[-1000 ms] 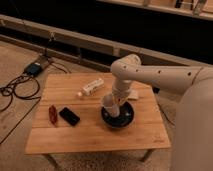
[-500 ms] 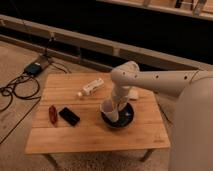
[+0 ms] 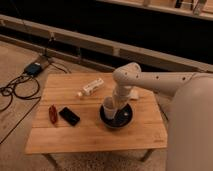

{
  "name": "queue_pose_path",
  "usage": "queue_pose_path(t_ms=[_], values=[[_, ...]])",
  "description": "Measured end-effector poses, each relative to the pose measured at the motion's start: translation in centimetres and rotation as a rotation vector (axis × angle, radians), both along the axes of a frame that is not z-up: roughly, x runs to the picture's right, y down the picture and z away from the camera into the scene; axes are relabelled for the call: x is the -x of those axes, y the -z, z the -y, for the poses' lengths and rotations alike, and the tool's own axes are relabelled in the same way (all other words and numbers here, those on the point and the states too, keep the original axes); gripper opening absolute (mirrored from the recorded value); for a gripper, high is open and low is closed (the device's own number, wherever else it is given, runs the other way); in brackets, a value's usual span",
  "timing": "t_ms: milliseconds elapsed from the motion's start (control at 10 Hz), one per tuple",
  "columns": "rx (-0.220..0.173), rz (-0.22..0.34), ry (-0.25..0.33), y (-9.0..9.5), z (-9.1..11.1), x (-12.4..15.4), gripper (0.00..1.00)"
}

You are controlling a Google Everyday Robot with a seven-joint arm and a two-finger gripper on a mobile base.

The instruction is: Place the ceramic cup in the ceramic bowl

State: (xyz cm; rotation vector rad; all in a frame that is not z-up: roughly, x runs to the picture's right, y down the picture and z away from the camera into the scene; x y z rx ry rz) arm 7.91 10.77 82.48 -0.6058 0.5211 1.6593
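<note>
- The white arm [image 3: 150, 80] reaches in from the right, bends at a rounded elbow over the table's back half, and drops straight down toward the bowl [image 3: 117, 116].
- The gripper [image 3: 113, 102] sits right at the cup [image 3: 108, 107], above the bowl's left side; I cannot tell how it stands or whether it has hold of the cup.
- The cup is upright, off-white, its base down inside the bowl's left rim area. Whether it rests on the bowl's floor I cannot tell.
- The bowl, black and glossy, stands on the wooden table [image 3: 90, 132], right of centre.
- A black phone [image 3: 69, 116] lies flat to the left of the bowl, well apart from it, with a small red thing [image 3: 52, 113] just beside it further left.
- A long white bottle [image 3: 92, 86] lies on its side behind the phone, near the table's back edge, a tiny white bit [image 3: 79, 93] at its left end.
- A small white block [image 3: 133, 93] shows just behind the arm.
- Cables [image 3: 12, 92] and a blue box [image 3: 33, 68] lie on the floor to the left.
</note>
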Motion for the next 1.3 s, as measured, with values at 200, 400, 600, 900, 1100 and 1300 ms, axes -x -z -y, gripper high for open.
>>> queue_pose_path(t_ms=[200,400,600,900,1100,1300], values=[[-0.013,0.006,-0.009,-0.1,0.8,-0.2,0.78],[-0.022,0.01,-0.001,0.4,1.3,-0.4,0.78],[-0.028,0.013,0.012,1.1,1.8,-0.4,0.78],[-0.06,0.032,0.027,3.2,3.7,0.5,0.78],[-0.06,0.034,0.028,3.4,3.8,0.6,0.78],[-0.061,0.035,0.028,3.3,3.8,0.6,0.78]])
